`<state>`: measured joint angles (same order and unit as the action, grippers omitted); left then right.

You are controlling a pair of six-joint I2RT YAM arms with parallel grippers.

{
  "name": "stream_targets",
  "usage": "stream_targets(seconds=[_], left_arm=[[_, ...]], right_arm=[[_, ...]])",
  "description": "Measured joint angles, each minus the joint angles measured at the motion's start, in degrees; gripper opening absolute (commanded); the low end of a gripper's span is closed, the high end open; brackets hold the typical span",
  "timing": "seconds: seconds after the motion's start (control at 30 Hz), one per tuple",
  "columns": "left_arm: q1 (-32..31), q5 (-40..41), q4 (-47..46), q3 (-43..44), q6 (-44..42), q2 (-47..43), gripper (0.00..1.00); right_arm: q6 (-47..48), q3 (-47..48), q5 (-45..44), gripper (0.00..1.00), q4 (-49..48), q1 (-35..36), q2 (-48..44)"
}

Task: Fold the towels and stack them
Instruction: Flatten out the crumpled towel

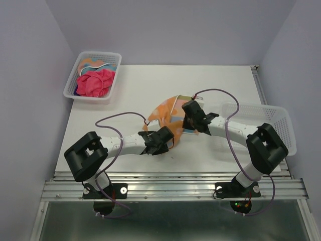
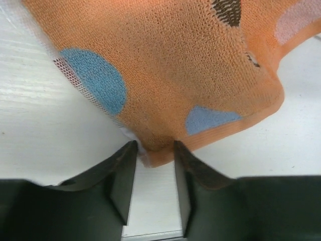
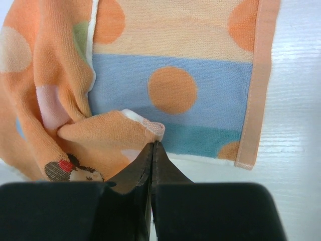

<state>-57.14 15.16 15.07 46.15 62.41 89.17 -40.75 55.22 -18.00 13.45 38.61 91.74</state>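
Light and limp, the orange towel [image 1: 163,111] likely sagged when lifted. The right gripper [image 3: 153,145] pinched one corner; the left gripper [image 2: 154,148] gaped astride another, probably the best hold.

We see bright, even light coming from above in all three views. On the white table [image 1: 210,85] the arms [image 1: 125,143] throw only soft, pale shadows. In the left wrist view the weave of the orange towel [image 2: 190,60] is sharp, while the dark fingers [image 2: 118,183] near the lens look slightly soft.
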Motion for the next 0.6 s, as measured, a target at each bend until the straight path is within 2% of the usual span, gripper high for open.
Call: stream_targets(seconds=[0.07, 0.1, 0.13, 0.4, 0.6], left_arm=[[-0.76, 0.28, 0.00, 0.13, 0.02, 0.42, 0.24], [-1.03, 0.48, 0.00, 0.09, 0.04, 0.74, 0.05], [-1.29, 0.39, -0.04, 0.15, 0.11, 0.98, 0.00], [-2.43, 1.90, 0.63, 2.03, 0.92, 3.67, 0.00], [-3.52, 4.92, 2.75, 2.51, -0.02, 1.64, 0.00]], right_arm=[[-0.04, -0.04, -0.02, 0.01, -0.02, 0.00, -0.33], [-0.04, -0.13, 0.00, 0.01, -0.07, 0.00, -0.39], [-0.04, -0.31, 0.00, 0.01, -0.04, 0.00, -0.48], [0.00, -1.79, 0.02, 0.01, 0.07, 0.00, -3.04], [2.36, -3.43, 0.76, 0.01, -0.26, 0.00, -7.85]])
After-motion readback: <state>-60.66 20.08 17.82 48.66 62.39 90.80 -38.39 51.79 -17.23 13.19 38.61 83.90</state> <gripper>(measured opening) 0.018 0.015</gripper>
